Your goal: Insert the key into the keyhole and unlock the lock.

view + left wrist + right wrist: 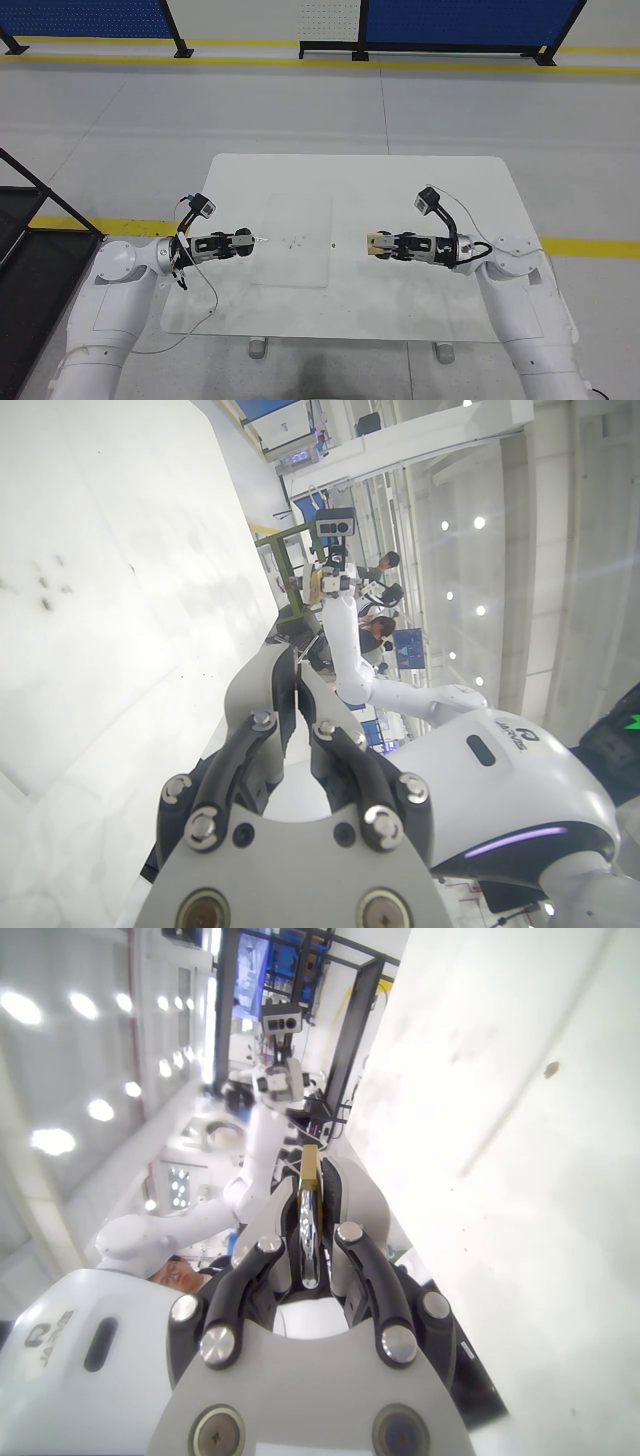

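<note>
Above the table's left part, my left gripper is shut on a small thin key whose tip points toward the middle. In the left wrist view the key shows edge-on between the closed fingers. Above the right part, my right gripper is shut on a brass padlock, facing the key. The right wrist view shows the lock's brass body sticking out past the fingertips and its silver shackle lying between the fingers. Key and lock are well apart, and both are off the table.
The white table carries a thin pale mat left of its middle with a few dark specks. A black rack stands at the left edge. Blue barriers stand far behind on the floor.
</note>
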Controlling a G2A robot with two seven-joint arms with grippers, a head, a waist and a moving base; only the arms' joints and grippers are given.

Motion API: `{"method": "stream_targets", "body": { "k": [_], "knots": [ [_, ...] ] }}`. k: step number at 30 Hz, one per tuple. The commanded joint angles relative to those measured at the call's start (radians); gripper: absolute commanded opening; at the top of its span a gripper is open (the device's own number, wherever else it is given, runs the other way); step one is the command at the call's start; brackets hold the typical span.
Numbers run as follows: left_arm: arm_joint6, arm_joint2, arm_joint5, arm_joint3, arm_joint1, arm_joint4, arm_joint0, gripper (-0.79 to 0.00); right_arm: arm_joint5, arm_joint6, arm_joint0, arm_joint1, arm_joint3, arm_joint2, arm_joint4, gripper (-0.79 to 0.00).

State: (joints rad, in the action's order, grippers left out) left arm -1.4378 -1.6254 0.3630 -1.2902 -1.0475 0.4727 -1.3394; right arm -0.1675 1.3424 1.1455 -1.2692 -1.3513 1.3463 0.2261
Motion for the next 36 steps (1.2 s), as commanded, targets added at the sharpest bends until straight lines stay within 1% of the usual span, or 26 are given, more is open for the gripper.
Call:
{"method": "stream_targets", "body": {
  "k": [1,5,21,23,27,36],
  "knots": [
    [0.0,0.0,0.0,0.0,0.0,0.0,0.0,-0.785,0.011,-0.001,0.005,0.002,-0.001,-0.002,0.029,-0.785],
    [0.0,0.0,0.0,0.0,0.0,0.0,0.0,-0.785,0.039,-0.009,0.01,0.004,0.007,-0.013,0.055,-0.785],
    [0.0,0.0,0.0,0.0,0.0,0.0,0.0,-0.785,0.039,-0.009,0.01,0.004,0.007,-0.013,0.055,-0.785],
    [0.0,0.0,0.0,0.0,0.0,0.0,0.0,-0.785,0.041,-0.055,0.025,0.002,-0.004,-0.015,0.088,-0.785],
    [0.0,0.0,0.0,0.0,0.0,0.0,0.0,-0.785,0.019,-0.097,0.036,0.002,0.003,-0.022,0.122,-0.785],
    [0.0,0.0,0.0,0.0,0.0,0.0,0.0,-0.785,-0.001,-0.109,0.026,0.004,0.028,-0.06,0.138,-0.785]
  ]
}}
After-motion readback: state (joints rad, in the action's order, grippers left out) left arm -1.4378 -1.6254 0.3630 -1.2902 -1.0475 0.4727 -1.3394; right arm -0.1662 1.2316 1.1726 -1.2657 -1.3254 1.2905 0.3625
